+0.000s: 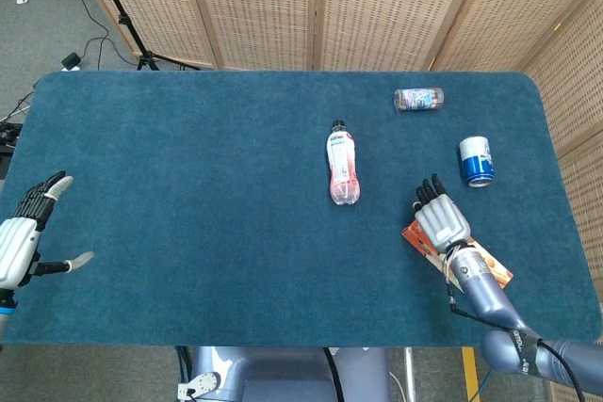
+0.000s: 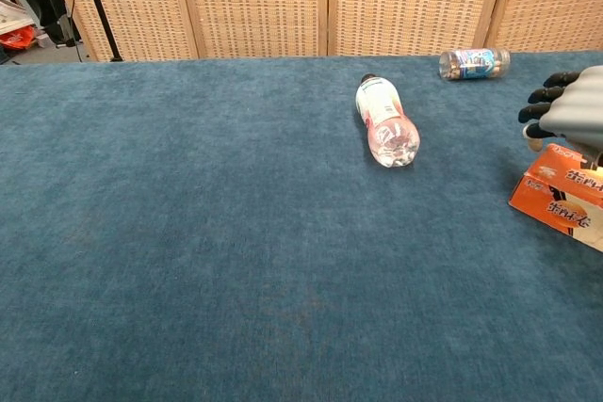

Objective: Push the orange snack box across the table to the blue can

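The orange snack box (image 1: 494,266) lies flat at the table's near right, angled, mostly under my right hand (image 1: 441,217); in the chest view its orange end (image 2: 563,199) shows at the right edge. That hand (image 2: 571,113) hovers just above the box with fingers stretched toward the blue can (image 1: 477,160), which lies just beyond the fingertips, apart from them. My left hand (image 1: 21,237) hovers off the table's near left edge, fingers spread, holding nothing.
A clear bottle with a pink label (image 1: 342,163) lies on its side mid-table, left of the box. A small clear jar (image 1: 418,99) lies at the far right. The table's right edge (image 1: 569,204) runs close beside the can.
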Robot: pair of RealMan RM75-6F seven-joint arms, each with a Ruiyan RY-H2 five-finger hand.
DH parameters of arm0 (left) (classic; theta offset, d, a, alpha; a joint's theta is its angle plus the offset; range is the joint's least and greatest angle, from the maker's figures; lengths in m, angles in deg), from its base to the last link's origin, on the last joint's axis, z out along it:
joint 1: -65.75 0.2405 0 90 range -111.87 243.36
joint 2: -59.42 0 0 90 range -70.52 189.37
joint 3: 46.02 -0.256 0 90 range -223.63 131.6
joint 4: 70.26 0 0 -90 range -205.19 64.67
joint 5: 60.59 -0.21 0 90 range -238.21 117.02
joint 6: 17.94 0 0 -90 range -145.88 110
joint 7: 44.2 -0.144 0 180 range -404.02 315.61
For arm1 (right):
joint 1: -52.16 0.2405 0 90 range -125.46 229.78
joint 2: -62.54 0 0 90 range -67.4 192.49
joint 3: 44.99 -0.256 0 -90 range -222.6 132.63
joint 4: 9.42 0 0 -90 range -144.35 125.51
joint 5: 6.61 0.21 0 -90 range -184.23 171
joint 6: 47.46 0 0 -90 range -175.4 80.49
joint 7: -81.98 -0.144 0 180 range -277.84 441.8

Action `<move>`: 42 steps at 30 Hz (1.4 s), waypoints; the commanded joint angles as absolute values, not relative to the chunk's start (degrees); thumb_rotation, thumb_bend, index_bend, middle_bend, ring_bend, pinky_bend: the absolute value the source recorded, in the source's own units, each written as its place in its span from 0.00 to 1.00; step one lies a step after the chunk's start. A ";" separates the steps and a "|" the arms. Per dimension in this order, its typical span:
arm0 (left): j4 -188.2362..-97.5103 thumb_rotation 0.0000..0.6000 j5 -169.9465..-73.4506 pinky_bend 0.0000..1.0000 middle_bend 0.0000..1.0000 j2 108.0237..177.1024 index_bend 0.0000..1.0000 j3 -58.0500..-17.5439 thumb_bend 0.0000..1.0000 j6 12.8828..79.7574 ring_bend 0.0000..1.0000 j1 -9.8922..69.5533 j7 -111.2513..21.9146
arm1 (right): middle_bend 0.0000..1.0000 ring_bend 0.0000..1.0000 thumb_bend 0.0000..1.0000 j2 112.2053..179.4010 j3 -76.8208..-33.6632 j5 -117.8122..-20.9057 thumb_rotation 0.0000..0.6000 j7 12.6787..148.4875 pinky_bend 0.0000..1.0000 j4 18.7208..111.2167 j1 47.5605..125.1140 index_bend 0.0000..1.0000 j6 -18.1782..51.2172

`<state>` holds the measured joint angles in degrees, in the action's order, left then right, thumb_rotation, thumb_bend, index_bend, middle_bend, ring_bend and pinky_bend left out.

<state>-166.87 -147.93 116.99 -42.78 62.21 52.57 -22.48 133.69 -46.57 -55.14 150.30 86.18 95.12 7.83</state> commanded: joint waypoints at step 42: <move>-167.66 1.00 -149.12 0.00 0.00 118.11 0.00 -42.82 0.00 62.24 0.00 52.49 -25.66 | 0.00 0.00 0.00 134.25 -32.15 -111.45 1.00 56.99 0.00 38.09 68.25 0.00 40.91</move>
